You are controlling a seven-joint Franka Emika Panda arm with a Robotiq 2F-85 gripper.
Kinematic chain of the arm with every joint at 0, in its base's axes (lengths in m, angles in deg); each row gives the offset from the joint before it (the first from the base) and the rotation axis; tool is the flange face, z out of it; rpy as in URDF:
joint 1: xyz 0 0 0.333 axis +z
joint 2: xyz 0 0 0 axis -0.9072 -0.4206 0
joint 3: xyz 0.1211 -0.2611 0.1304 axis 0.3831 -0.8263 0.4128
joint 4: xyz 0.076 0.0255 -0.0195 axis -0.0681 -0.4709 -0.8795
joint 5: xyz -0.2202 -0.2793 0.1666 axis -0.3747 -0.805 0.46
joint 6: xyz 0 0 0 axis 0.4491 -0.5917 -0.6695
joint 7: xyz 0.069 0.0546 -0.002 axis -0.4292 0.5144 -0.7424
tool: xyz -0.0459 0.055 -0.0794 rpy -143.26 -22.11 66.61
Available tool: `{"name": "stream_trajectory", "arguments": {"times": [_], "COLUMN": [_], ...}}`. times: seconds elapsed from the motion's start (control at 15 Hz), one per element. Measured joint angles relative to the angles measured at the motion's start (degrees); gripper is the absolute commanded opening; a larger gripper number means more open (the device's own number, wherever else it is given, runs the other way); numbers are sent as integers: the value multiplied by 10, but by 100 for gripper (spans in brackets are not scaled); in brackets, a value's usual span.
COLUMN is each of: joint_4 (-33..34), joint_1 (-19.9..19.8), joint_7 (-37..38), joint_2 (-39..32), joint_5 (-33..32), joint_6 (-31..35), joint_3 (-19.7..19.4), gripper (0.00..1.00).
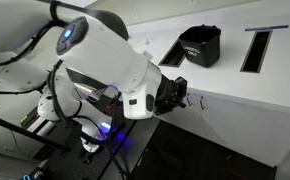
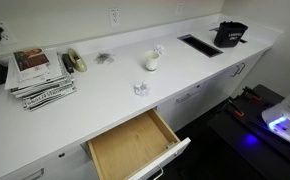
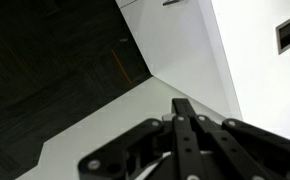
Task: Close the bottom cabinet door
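Observation:
In the wrist view the end wall of the room is a large plain white panel. It slants across the lower half of the frame over the dark floor. My gripper [image 3: 183, 104] is in the air, well away from it, its two black fingers pressed together and holding nothing. The fingertips do not touch the panel. In an exterior view the gripper [image 1: 180, 94] is low against the white cabinet front under the counter. I can make out lower cabinet doors in both exterior views.
A wood-lined drawer [image 2: 135, 148] stands pulled out of the lower cabinets. On the white counter [image 2: 115, 80] are a magazine stack [image 2: 37, 72], a cup [image 2: 151, 62] and a black container [image 2: 229, 34], which also shows in an exterior view [image 1: 199, 46]. A narrower white front with a dark handle [image 3: 180, 2] is next to the end wall.

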Motion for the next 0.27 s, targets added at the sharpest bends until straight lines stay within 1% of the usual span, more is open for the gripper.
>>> {"name": "stream_trajectory", "arguments": {"times": [0.13, 0.27], "joint_4": [-6, -9], "joint_1": [-13, -26], "joint_7": [-1, -2], "joint_2": [40, 68], "joint_5": [-20, -26], "joint_6": [-29, -57], "joint_3": [5, 15], "gripper": [0, 0]}}
